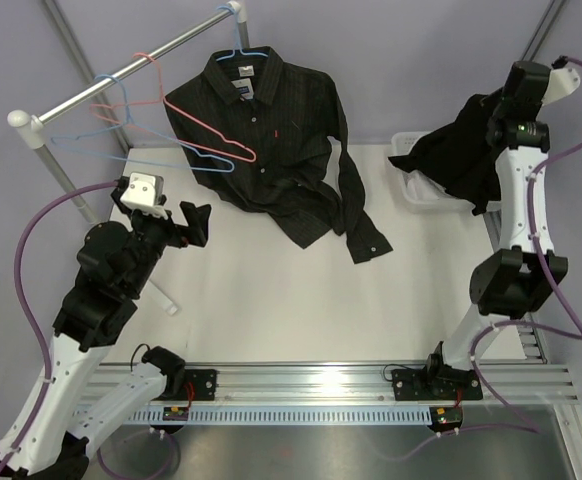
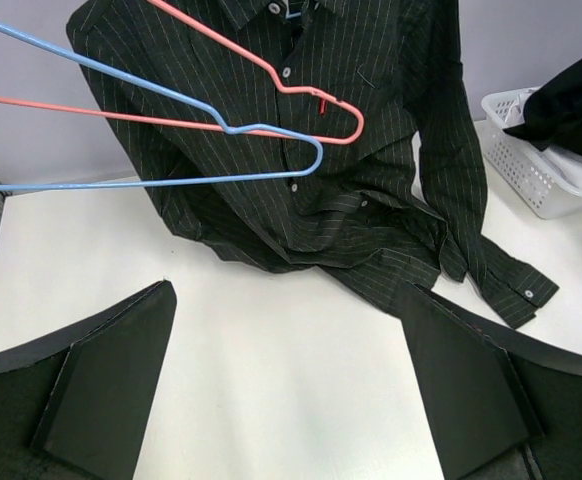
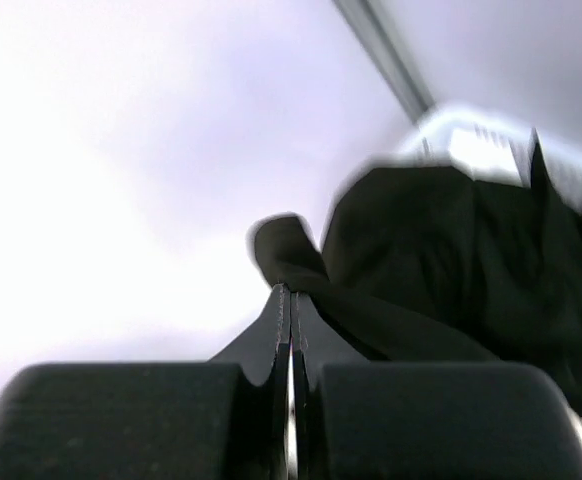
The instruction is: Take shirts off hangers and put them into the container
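Wide-open left gripper [image 1: 195, 222] faces the pinstriped shirt [image 1: 261, 130], hanging just far-right, draping far-to-near. The right gripper [image 3: 291, 290] is clenched, seemingly pinching the black shirt [image 3: 451, 250] over the basket [image 1: 418, 199].

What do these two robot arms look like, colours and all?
The left arm and right arm each pair white links with chunky black joints, trailed by a looping purple cable. The left gripper and right gripper have two flat black fingers; a small white box sits on the left wrist.
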Controlling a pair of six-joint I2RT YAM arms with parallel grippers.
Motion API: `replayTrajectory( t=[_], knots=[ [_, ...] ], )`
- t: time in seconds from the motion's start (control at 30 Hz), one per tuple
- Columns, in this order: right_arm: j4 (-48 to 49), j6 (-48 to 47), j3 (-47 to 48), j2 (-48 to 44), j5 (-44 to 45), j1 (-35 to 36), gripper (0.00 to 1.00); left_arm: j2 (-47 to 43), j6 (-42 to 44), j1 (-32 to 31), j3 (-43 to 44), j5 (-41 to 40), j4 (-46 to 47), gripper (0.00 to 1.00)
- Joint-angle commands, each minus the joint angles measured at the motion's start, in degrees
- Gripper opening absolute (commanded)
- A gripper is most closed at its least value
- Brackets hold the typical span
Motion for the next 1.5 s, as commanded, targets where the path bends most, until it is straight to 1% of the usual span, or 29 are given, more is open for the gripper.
replayTrajectory(
  t=[0.0, 0.07, 0.1, 0.13, 0.23, 0.3, 0.4, 0.5, 0.6, 0.67, 0.7, 0.77, 0.83, 0.9, 0.93, 1.0, 1.03, 1.1, 1.13, 1.17, 1.2, 1.23, 1.27, 1.3, 1.33, 1.37, 1.4, 1.43, 1.47],
  knots=[
    [4.48, -5.74, 7.51, 7.01, -3.06, -1.44, 0.00, 0.77, 0.74, 0.18, -0.83, -1.12, 3.68, 0.99],
    [5.45, -7.49, 11.02, 12.02, -1.48, -1.88, 0.00, 1.12, 0.74, 0.18, -0.91, -1.03, 3.68, 0.99],
    [5.10, -7.85, 12.34, 13.77, 0.27, -2.06, 0.00, 1.38, 0.83, 0.18, -0.91, -1.03, 3.76, 0.99],
    [3.79, -8.20, 14.53, 17.62, 0.46, -2.75, 0.00, 1.56, 0.83, 0.18, -0.91, -1.03, 3.68, 0.99],
    [1.15, -9.51, 15.61, 23.61, 0.37, -3.29, 0.00, 1.91, 0.92, 0.18, -1.00, -1.12, 3.68, 0.99],
    [0.09, -10.31, 15.00, 25.74, 0.02, -3.38, 0.00, 2.09, 1.09, 0.18, -1.09, -1.30, 3.76, 0.99],
    [-0.97, -9.00, 9.74, 27.67, -1.30, -3.46, 0.00, 2.53, 1.00, 0.18, -1.09, -1.30, 3.76, 0.99],
    [-4.21, -7.33, 8.84, 29.08, -0.33, -3.72, 0.00, 2.70, 0.92, 0.18, -1.09, -0.86, 3.76, 0.99],
    [-10.70, -6.09, 10.07, 31.89, -1.64, -4.34, 0.00, 2.62, 0.83, 0.18, -1.09, -0.59, 3.85, 0.99],
    [-13.00, -6.62, 12.35, 34.79, -3.31, -4.78, 0.00, 2.44, 0.74, 0.18, -1.09, -0.51, 3.76, 0.99],
    [-15.62, -6.79, 13.58, 35.84, -4.80, -4.87, 0.00, 2.44, 0.74, 0.18, -1.09, -0.51, 3.76, 0.99],
    [-17.22, -7.23, 16.13, 37.78, -5.51, -4.87, 0.00, 2.35, 0.74, 0.18, -1.09, -0.42, 3.85, 0.99],
    [-16.36, -7.59, 15.62, 36.30, -6.66, -4.87, 0.07, 2.44, 0.83, 0.18, -1.09, -0.42, 3.76, 0.99],
    [-13.21, -7.94, 14.12, 33.67, -7.18, -4.87, 0.18, 2.35, 0.83, 0.18, -1.00, -0.42, 3.76, 0.99],
    [-12.32, -8.55, 13.24, 30.78, -7.36, -4.87, 0.30, 2.44, 0.83, 0.18, -1.09, -0.42, 3.85, 0.99],
    [-10.91, -9.25, 13.41, 27.78, -7.54, -4.78, 0.42, 2.35, 0.92, 0.18, -1.00, -0.42, 3.68, 0.99],
    [-10.73, -9.78, 13.93, 24.98, -7.54, -4.87, 0.53, 2.26, 0.92, 0.18, -1.00, -0.24, 3.68, 0.99],
    [-10.11, -10.40, 13.94, 21.89, -7.97, -4.87, 0.62, 2.09, 0.92, 0.18, -0.83, -0.16, 3.68, 0.99],
    [-9.76, -11.10, 12.98, 18.40, -8.41, -4.87, 0.66, 1.91, 0.92, 0.18, -0.82, -0.15, 3.68, 0.99],
    [-9.41, -11.45, 12.19, 16.45, -8.59, -4.78, 0.76, 1.74, 0.92, 0.18, -0.82, -0.24, 3.76, 0.99],
    [-8.19, -11.98, 10.88, 14.51, -8.77, -4.78, 0.80, 1.56, 1.00, 0.18, -0.91, -0.50, 3.68, 0.99],
    [-7.22, -12.33, 7.47, 9.97, -8.94, -4.78, 0.84, 1.39, 1.00, 0.18, -0.91, -0.59, 3.68, 0.99],
    [-6.25, -12.68, 5.35, 7.31, -8.94, -4.78, 0.90, 1.30, 1.00, 0.18, -0.91, -0.68, 3.76, 0.99],
    [-3.89, -13.56, 2.98, 4.85, -8.86, -4.78, 0.93, 1.38, 1.00, 0.18, -0.83, -0.59, 3.68, 0.99],
    [-2.91, -13.74, -1.66, -0.48, -8.33, -4.78, 0.97, 1.47, 1.00, 0.18, -0.82, -0.51, 3.68, 0.99],
    [-2.03, -13.91, -3.97, -3.23, -8.33, -4.78, 0.98, 1.56, 1.00, 0.18, -0.74, -0.42, 3.68, 0.99],
    [-0.11, -14.00, -6.60, -5.87, -7.98, -4.78, 0.99, 1.47, 0.92, 0.18, -0.65, -0.07, 3.68, 0.99],
    [0.87, -13.83, -12.28, -11.55, -7.89, -4.78, 0.99, 1.47, 0.83, 0.18, -0.39, 0.19, 3.59, 0.99],
    [1.75, -13.57, -15.21, -14.57, -7.98, -4.78, 0.99, 1.38, 0.83, 0.09, -0.30, 0.37, 3.67, 0.99]
  ],
)
